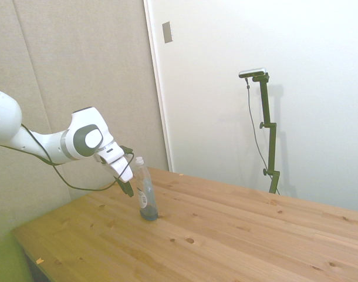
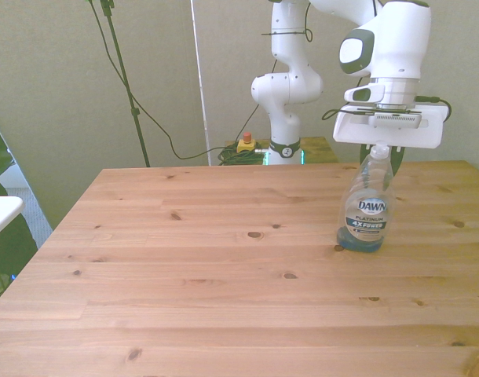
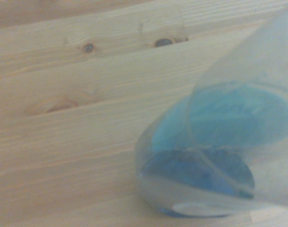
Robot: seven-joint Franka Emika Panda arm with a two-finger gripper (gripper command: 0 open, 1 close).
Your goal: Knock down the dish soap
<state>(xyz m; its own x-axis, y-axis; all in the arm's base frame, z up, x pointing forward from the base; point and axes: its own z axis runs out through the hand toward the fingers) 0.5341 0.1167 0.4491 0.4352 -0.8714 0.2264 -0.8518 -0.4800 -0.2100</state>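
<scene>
The dish soap [image 1: 145,194] is a slim clear bottle with a white cap, a pale label and blue liquid in its bottom. It stands on its base on the wooden table [image 1: 237,235]. In the front view the dish soap [image 2: 367,210] is toward the front view's right, about mid-depth. My gripper [image 1: 127,188] hangs close beside the bottle's upper half, on the robot's side of it, at about neck height. I cannot tell whether it touches the bottle. The wrist view shows the bottle's base [image 3: 205,184] from close above, blurred.
The table [image 2: 184,259] is bare pine planks with dark knots. Its near edge lies out of view beyond the bottom of the front view. A white object [image 2: 0,214] sits beyond the table edge at the front view's left. Walls stand behind the table.
</scene>
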